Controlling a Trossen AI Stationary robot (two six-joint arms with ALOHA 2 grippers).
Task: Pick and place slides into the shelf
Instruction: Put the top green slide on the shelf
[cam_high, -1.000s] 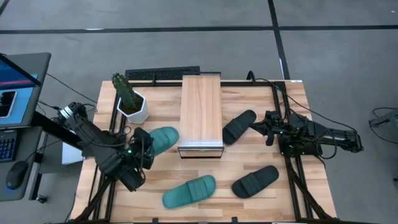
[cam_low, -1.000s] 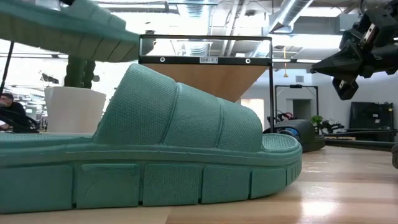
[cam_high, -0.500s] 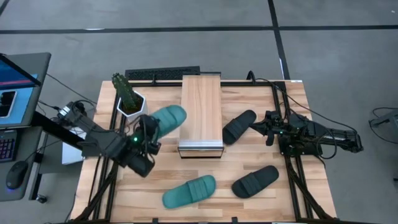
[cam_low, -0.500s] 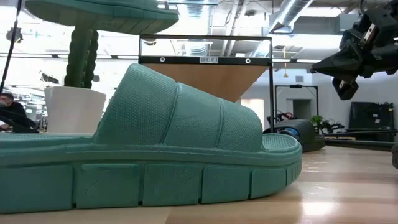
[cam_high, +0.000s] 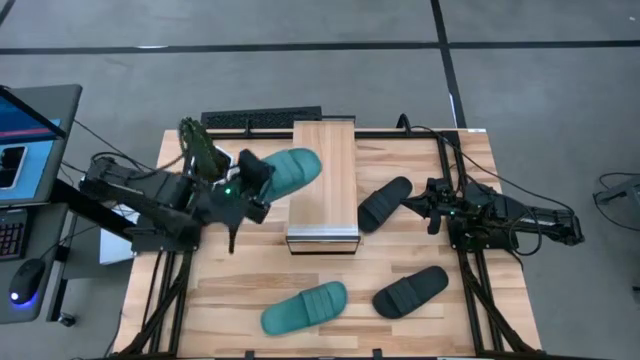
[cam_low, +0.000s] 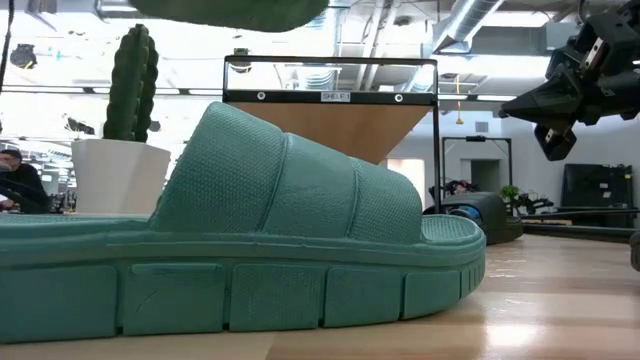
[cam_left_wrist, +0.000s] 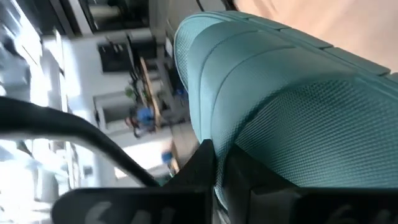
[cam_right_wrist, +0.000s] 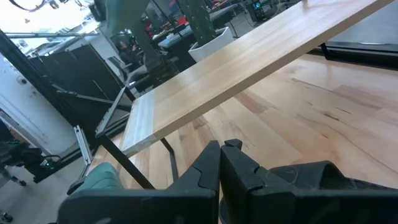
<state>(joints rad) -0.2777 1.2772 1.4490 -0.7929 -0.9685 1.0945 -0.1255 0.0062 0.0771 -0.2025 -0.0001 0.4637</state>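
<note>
Left gripper jaws clamped on a teal slide, raised left of centre at the shelf edge; right gripper jaws together.
No slide shelved yet; three remaining on the table.

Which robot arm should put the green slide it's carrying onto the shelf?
The left. Its gripper already holds the teal slide up, right beside the shelf. The right gripper is shut and waiting on the shelf's other side, near a black slide.
</note>
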